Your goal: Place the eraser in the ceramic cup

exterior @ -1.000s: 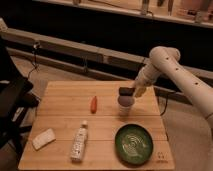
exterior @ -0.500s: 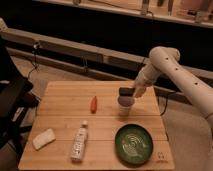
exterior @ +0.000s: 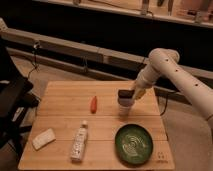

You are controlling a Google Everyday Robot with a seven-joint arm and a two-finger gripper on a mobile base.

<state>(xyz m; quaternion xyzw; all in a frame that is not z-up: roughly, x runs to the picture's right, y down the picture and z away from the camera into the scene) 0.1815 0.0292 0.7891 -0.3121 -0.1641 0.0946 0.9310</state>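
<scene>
A pale ceramic cup [exterior: 126, 104] stands upright on the right half of the wooden table [exterior: 65, 107]. A dark block-like shape [exterior: 123, 93], possibly the eraser, sits right at the cup's mouth. My gripper [exterior: 133, 93] is at the end of the white arm [exterior: 165, 65], which reaches in from the right. It hangs directly over the cup's right rim, touching or nearly touching the dark shape. I cannot tell whether it holds that shape.
A small orange-red object [exterior: 93, 103] lies left of the cup. A white bottle [exterior: 79, 142] lies near the front edge. A pale rectangular block [exterior: 43, 138] lies at the front left. A green plate [exterior: 134, 144] sits in front of the cup.
</scene>
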